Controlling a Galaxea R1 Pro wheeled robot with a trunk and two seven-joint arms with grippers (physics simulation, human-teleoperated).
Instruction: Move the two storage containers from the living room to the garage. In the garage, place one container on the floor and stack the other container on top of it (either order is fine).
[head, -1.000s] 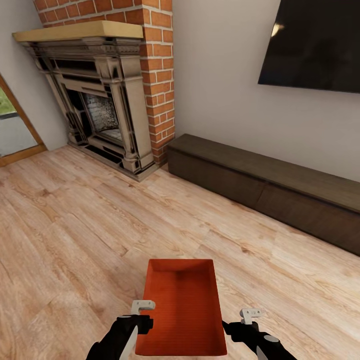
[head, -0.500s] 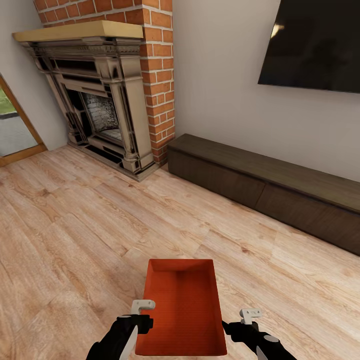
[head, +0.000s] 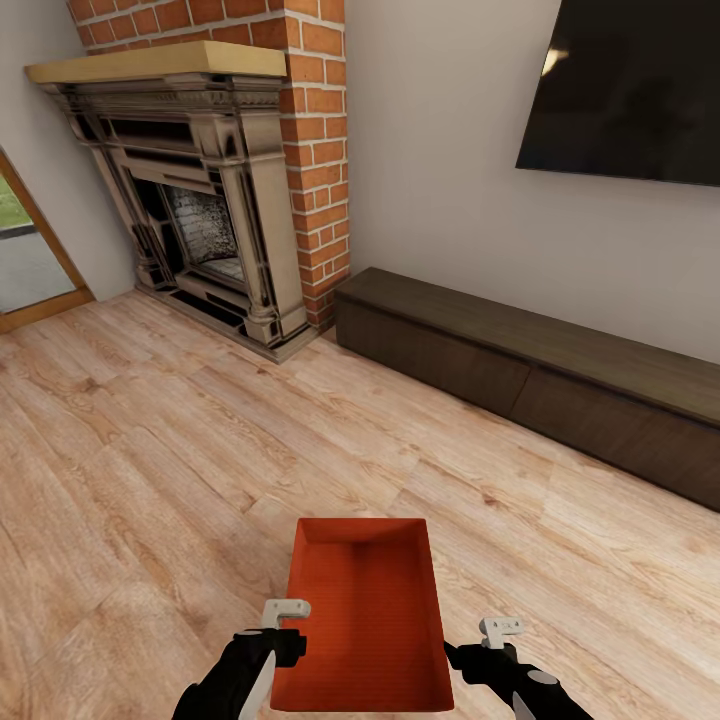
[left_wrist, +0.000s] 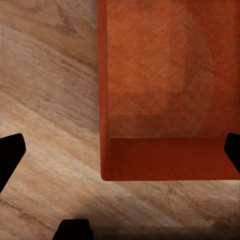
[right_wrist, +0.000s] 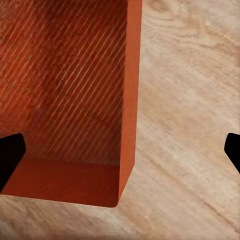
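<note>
One orange-red storage container (head: 365, 615) with no lid lies on the living room's light wood plank floor, just ahead of me in the head view. My left gripper (head: 287, 620) is at its near left wall and my right gripper (head: 497, 635) is just off its near right corner. In the left wrist view the left gripper (left_wrist: 121, 152) is open, its dark fingertips (left_wrist: 10, 155) spread wide across the storage container's (left_wrist: 165, 75) near corner. In the right wrist view the right gripper (right_wrist: 121, 152) is also open, spanning the storage container's (right_wrist: 65, 85) side wall.
A long dark low cabinet (head: 530, 385) runs along the wall ahead on the right, under a black wall TV (head: 630, 85). A brick chimney with a grey fireplace (head: 205, 210) stands at the back left. A doorway (head: 25, 260) opens at the far left.
</note>
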